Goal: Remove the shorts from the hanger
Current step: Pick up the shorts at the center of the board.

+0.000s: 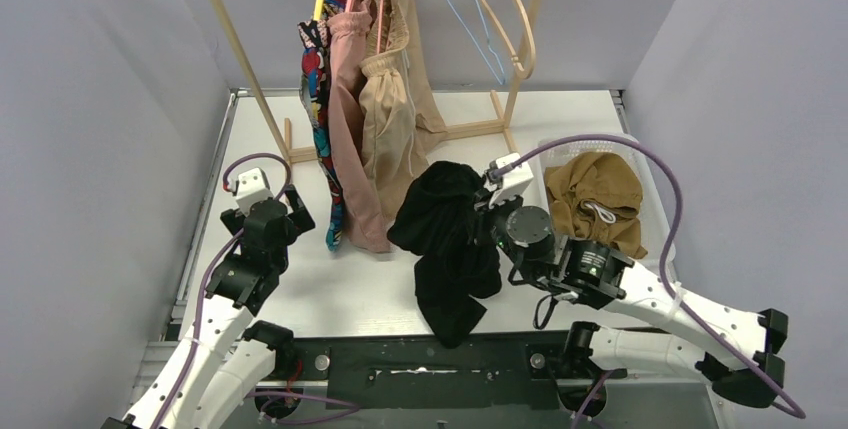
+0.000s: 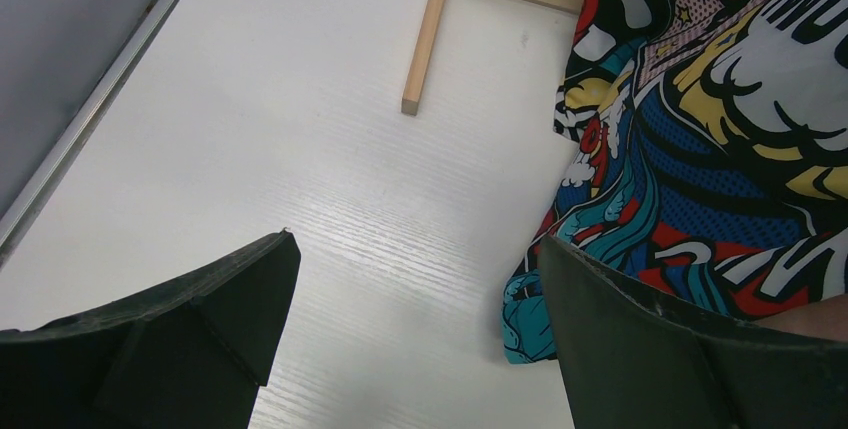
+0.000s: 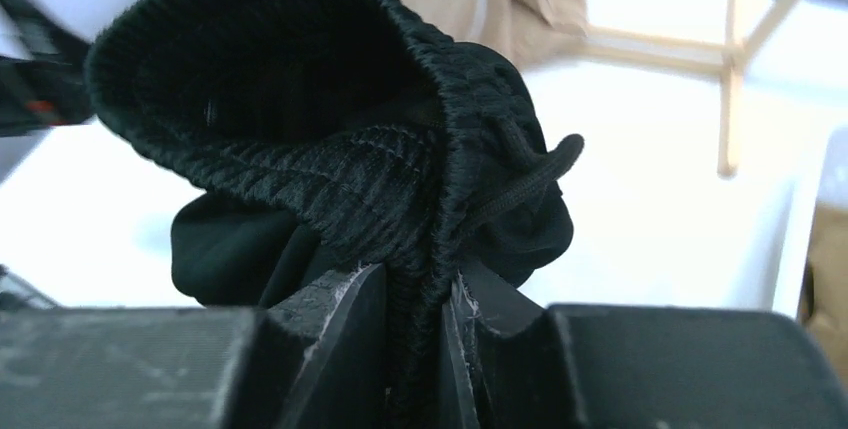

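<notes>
**Black shorts [image 1: 445, 239]**: soft dark cloth with a ribbed, gathered waistband and a black drawstring [image 3: 530, 174]. They are off the rack and bunched at the middle of the table [image 1: 300, 289], toward its near edge. The waist is uppermost and the legs droop toward the near side; whether the lower end rests on the surface cannot be told.

**Right gripper [image 3: 415, 289]**: its fingers are clamped on a fold of the waistband, with cloth filling the narrow gap between them.

**Left gripper [image 2: 418, 244]**: its fingers are spread wide and hold nothing. It is well above the table, just left of the comic-print shorts [image 2: 720, 129].

**Wooden rack [image 1: 235, 49]**: stands at the far side. Three pairs hang from it close together, from left to right:
- the comic-print pair, in red, blue, yellow and white
- dusty pink shorts [image 1: 350, 119]
- beige shorts [image 1: 390, 119], with a gathered waist and a hanging cord

A bare blue wire hanger [image 1: 470, 9] and a bare wooden hanger [image 1: 515, 24] hang further right.

**Tan-brown shorts [image 1: 595, 199]**: lie crumpled in a pale tray [image 1: 600, 137] at the right, with a white cord showing.
</notes>
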Robot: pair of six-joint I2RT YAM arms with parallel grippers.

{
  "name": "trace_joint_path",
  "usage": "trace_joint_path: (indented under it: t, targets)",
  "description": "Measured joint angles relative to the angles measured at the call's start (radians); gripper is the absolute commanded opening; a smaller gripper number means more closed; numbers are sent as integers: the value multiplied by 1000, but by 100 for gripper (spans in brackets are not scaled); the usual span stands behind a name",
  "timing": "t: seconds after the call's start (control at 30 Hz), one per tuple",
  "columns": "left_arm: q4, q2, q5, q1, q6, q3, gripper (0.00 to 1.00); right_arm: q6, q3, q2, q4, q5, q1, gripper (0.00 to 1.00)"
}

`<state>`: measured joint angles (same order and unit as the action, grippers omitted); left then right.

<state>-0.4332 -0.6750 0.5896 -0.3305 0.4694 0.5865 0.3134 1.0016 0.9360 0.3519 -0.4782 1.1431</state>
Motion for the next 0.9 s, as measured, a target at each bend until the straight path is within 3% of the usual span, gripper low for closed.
trace_joint_path:
  t: [0.2,0.27,0.4,0.6,0.9]
  targets:
    - [1,-4,0,0,0,0,91,237,-214,94,69,106,-68,26]
    - [1,-10,0,0,0,0,91,304,-300,140,80,187,-68,46]
    - [1,-26,-2,0,0,0,91,410,-339,200,134,243,-67,78]
    - [1,-29,-4,0,-1,0,91,471,-182,323,235,143,-67,95]
    - [1,-15,-3,0,0,0,91,499,-177,465,184,159,-56,98]
